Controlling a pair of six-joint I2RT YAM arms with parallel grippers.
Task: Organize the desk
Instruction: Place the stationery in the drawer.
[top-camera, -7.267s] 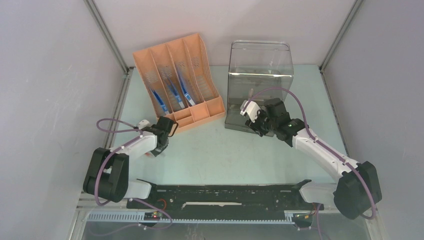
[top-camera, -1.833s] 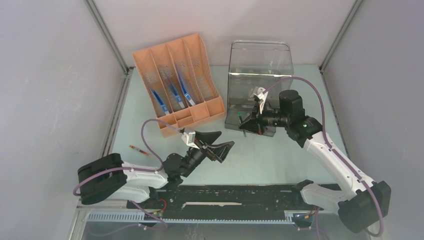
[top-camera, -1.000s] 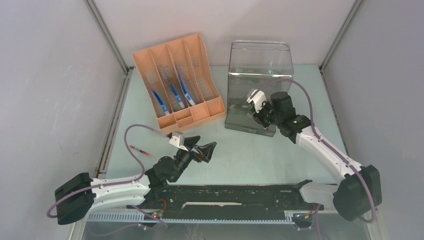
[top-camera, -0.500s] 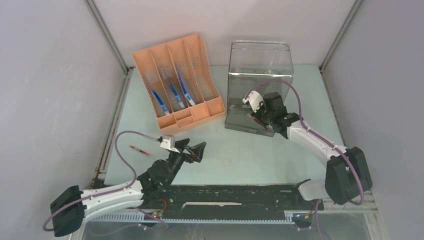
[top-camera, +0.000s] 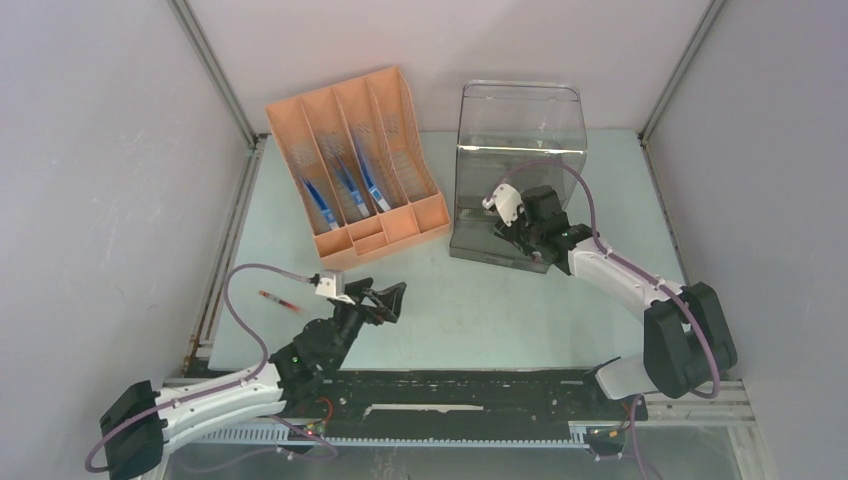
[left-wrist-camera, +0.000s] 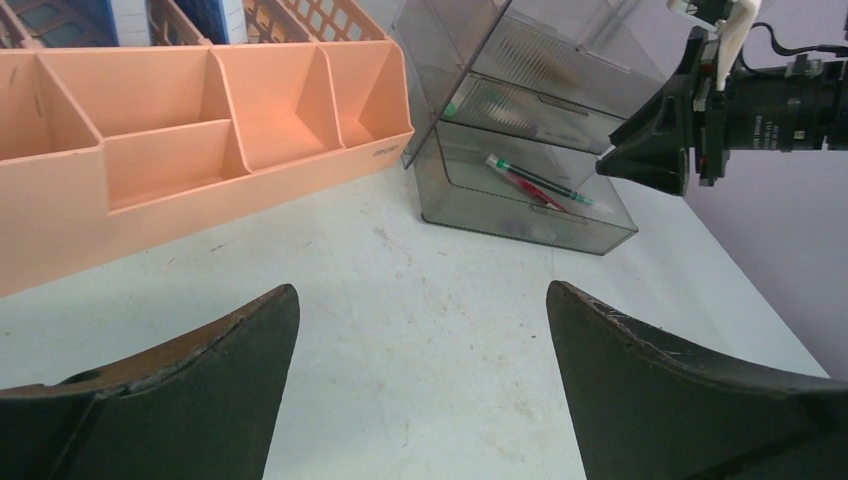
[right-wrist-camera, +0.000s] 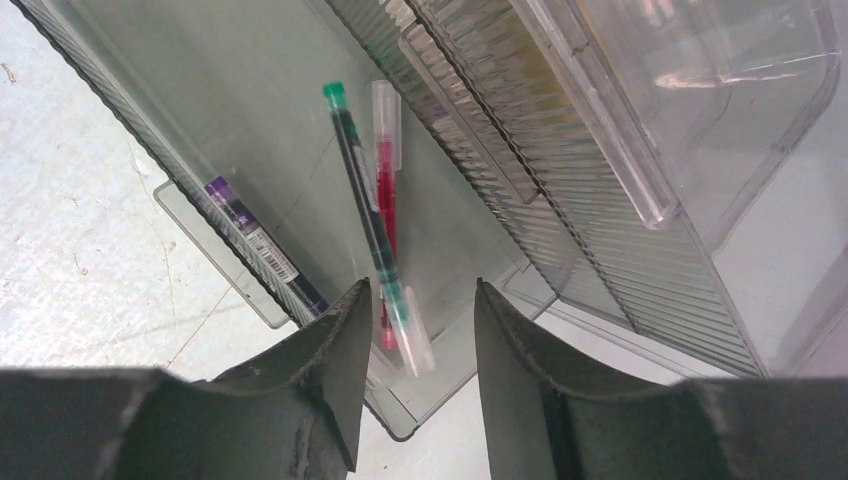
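Observation:
The pale mint-green desk carries a smoky clear drawer organizer. My right gripper hovers over the organizer's low front tray, jaws apart and touching nothing. Below it in the tray lie a green pen and a red pen side by side. My left gripper is raised over bare desk, wide open and empty. A loose red pen lies on the desk to its left.
An orange file organizer with blue items in its slots stands at the back left, its front compartments empty. A dark labelled pen rests along the tray wall. A black rail strip runs along the front edge.
My right gripper is opening over the tray, with the green pen now lying free below it. My left arm has drawn back toward the near left.

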